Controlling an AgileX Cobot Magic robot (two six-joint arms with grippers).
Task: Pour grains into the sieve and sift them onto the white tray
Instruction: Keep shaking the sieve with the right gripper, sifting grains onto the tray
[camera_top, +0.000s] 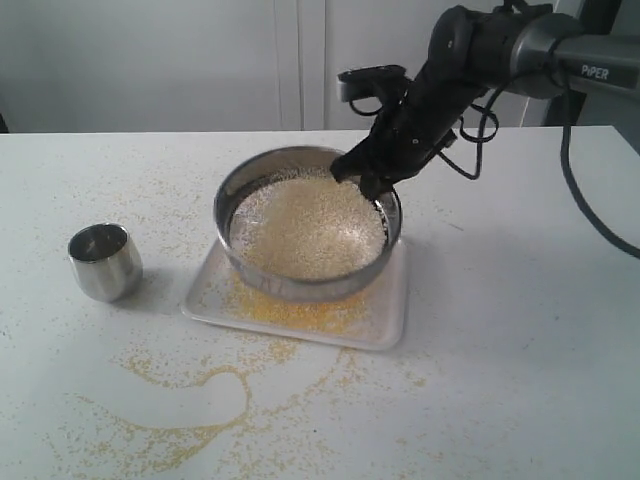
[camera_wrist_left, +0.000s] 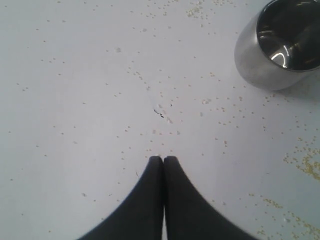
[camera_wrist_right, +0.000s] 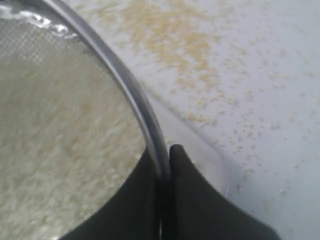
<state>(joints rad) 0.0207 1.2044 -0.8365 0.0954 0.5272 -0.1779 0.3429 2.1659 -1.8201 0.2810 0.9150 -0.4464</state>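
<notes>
Right hand (camera_wrist_right: 163, 152) clamping shiny sieve (camera_top: 300, 287), pale grains (camera_top: 305, 228)

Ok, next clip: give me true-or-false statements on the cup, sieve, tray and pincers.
1. The steel cup stands on the table, apart from the white tray. True.
2. The right pincer is shut on the sieve rim. True.
3. The left pincer holds the cup. False: it is shut on nothing, over the table.
4. The sieve is empty. False: pale grains cover its mesh.
5. The tray holds no meal. False: golden meal lies on it.
</notes>
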